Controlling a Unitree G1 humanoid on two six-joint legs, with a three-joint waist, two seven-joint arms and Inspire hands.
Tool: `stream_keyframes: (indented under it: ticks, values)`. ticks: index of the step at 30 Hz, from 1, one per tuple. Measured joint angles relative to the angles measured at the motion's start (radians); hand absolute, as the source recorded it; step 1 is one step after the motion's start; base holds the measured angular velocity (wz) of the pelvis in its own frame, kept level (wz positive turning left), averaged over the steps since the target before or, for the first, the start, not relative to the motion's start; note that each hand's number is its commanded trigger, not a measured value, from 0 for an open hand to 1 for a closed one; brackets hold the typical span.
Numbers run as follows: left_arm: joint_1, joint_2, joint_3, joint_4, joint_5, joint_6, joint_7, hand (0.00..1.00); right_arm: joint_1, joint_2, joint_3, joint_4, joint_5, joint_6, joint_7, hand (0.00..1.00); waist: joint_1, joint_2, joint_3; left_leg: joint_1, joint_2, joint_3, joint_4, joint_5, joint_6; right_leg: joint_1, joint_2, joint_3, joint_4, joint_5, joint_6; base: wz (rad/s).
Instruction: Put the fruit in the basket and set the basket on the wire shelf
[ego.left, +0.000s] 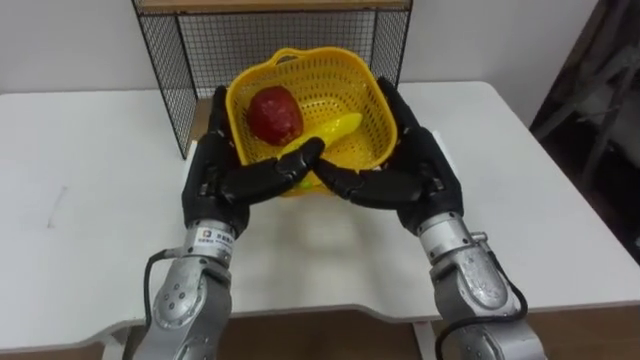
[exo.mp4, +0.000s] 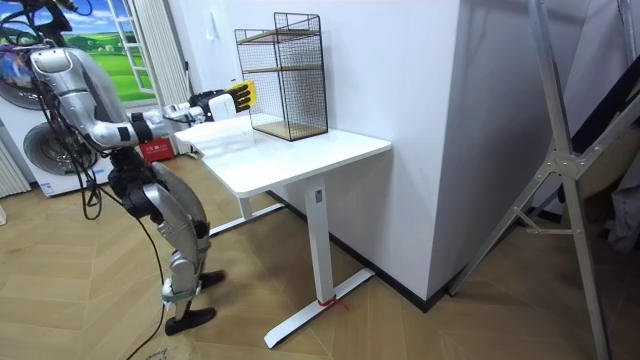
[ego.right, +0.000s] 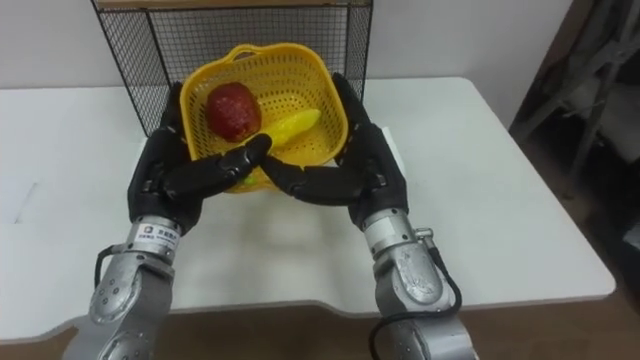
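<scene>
I hold a yellow plastic basket (ego.left: 300, 62) between both hands, just in front of the black wire shelf (ego.left: 200, 45). A dark red fruit (ego.left: 274, 113) and a yellow banana-like fruit (ego.left: 335, 128) lie inside it. My left hand (ego.left: 212, 175) presses its left side with straight fingers, and its thumb reaches across the front. My right hand (ego.left: 425, 170) mirrors this on the right side. The two thumbs nearly meet over the front rim. In the room view the basket (exo.mp4: 245, 94) hangs above the table, close to the shelf (exo.mp4: 285, 75).
The wire shelf stands at the back of the white table (ego.left: 90, 170) and has a wooden board across its top. I stand at the table's long front side, with a white wall behind it. A washing machine (exo.mp4: 30, 140) stands behind me.
</scene>
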Motion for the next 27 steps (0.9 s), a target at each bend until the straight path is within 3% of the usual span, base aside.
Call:
stream_keyframes:
  ticks: [1,2,3,4,5,7,13,17,20,22,23,24,25,27]
  values:
    - [0.001,0.001,0.002,0.000,-0.002,0.000,0.000,0.00,0.001,-0.002,0.006,0.004,0.001,0.000,0.001,0.00,0.004,0.002,-0.0029,-0.003,-0.003,0.001,-0.085,0.074,0.013,0.006,-0.001,0.000,-0.007,-0.003,-0.001,-0.31]
    - [0.001,0.004,0.004,0.000,-0.002,0.000,0.001,0.00,0.001,-0.003,0.005,0.006,0.000,0.002,0.001,0.00,0.006,-0.002,-0.0071,0.003,-0.009,-0.001,-0.105,0.103,0.017,0.012,-0.002,0.005,-0.008,-0.008,0.002,-0.13]
    - [0.000,0.015,0.008,-0.001,-0.002,0.000,0.001,0.00,0.001,-0.005,0.007,0.006,-0.002,0.003,0.008,0.00,-0.003,-0.012,-0.0201,0.026,-0.027,-0.004,-0.138,0.139,0.031,0.021,-0.013,-0.001,-0.014,-0.018,0.011,0.08]
    - [-0.003,0.020,0.006,-0.001,-0.002,0.000,0.001,0.00,-0.002,-0.011,0.006,0.004,-0.004,0.002,0.013,0.00,-0.007,-0.026,-0.0250,0.041,-0.036,0.000,-0.160,0.171,0.044,0.036,-0.020,-0.006,-0.034,-0.018,0.015,0.12]
    - [-0.003,0.020,0.004,-0.001,-0.001,0.000,0.000,0.00,-0.002,-0.014,0.006,0.004,-0.004,0.002,0.014,0.00,-0.005,-0.030,-0.0267,0.047,-0.039,0.002,-0.164,0.171,0.046,0.043,-0.023,-0.006,-0.046,-0.016,0.017,0.04]
    - [-0.003,0.020,0.003,-0.001,-0.001,0.000,0.001,0.00,-0.002,-0.016,0.006,0.004,-0.005,0.002,0.014,0.00,-0.004,-0.036,-0.0189,0.065,-0.053,0.002,-0.167,0.162,0.053,0.076,-0.037,-0.012,-0.086,-0.013,0.024,0.02]
    - [-0.003,0.019,0.006,-0.001,0.000,0.000,0.001,0.00,-0.002,-0.014,0.005,0.004,-0.010,0.002,0.020,0.00,-0.002,-0.016,-0.0008,0.071,-0.077,0.001,-0.164,0.133,0.061,0.100,-0.059,-0.017,-0.114,-0.028,0.039,0.05]
    - [-0.003,0.006,0.005,-0.001,0.000,0.000,0.001,0.00,-0.004,-0.010,0.005,-0.002,-0.013,0.002,0.018,0.00,-0.003,-0.018,-0.0011,0.062,-0.095,0.002,-0.149,0.117,0.069,0.101,-0.077,-0.021,-0.104,-0.051,0.048,0.09]
    - [-0.003,0.003,0.003,-0.002,-0.001,0.000,0.000,0.00,-0.004,-0.011,0.005,-0.002,-0.013,0.002,0.010,0.00,-0.010,-0.031,-0.0038,0.061,-0.122,0.014,-0.125,0.089,0.082,0.098,-0.108,-0.029,-0.062,-0.089,0.063,0.09]
    - [-0.005,-0.003,0.008,-0.002,-0.001,0.000,0.000,0.00,-0.006,-0.011,0.005,-0.002,-0.009,0.001,0.002,0.00,-0.001,-0.038,-0.0049,0.068,-0.138,0.038,-0.118,0.069,0.099,0.067,-0.140,-0.031,0.029,-0.105,0.086,-0.09]
    - [-0.005,-0.003,0.006,-0.002,-0.001,0.000,0.000,0.00,-0.006,-0.010,0.006,-0.002,-0.008,0.001,0.000,0.00,0.000,-0.038,-0.0047,0.071,-0.139,0.044,-0.117,0.063,0.103,0.061,-0.145,-0.033,0.058,-0.104,0.089,-0.11]
    - [-0.005,-0.006,0.006,-0.002,-0.001,0.000,0.000,0.00,-0.006,-0.010,0.008,0.001,-0.008,0.001,-0.002,0.00,0.002,-0.042,-0.0023,0.084,-0.142,0.050,-0.115,0.057,0.111,0.047,-0.158,-0.043,0.106,-0.097,0.106,-0.05]
    - [-0.005,-0.006,0.007,-0.002,-0.001,0.000,0.000,0.00,-0.006,-0.008,0.008,0.007,-0.009,0.001,-0.003,0.00,0.004,-0.044,-0.0001,0.103,-0.141,0.048,-0.117,0.050,0.116,0.047,-0.161,-0.049,0.125,-0.082,0.131,-0.07]
    - [-0.010,-0.005,0.012,-0.002,-0.001,0.000,0.000,0.00,-0.010,-0.003,0.002,0.007,-0.008,0.000,-0.004,0.00,0.010,-0.050,-0.0026,0.111,-0.138,0.050,-0.118,0.039,0.120,0.058,-0.154,-0.057,0.102,-0.075,0.139,-0.10]
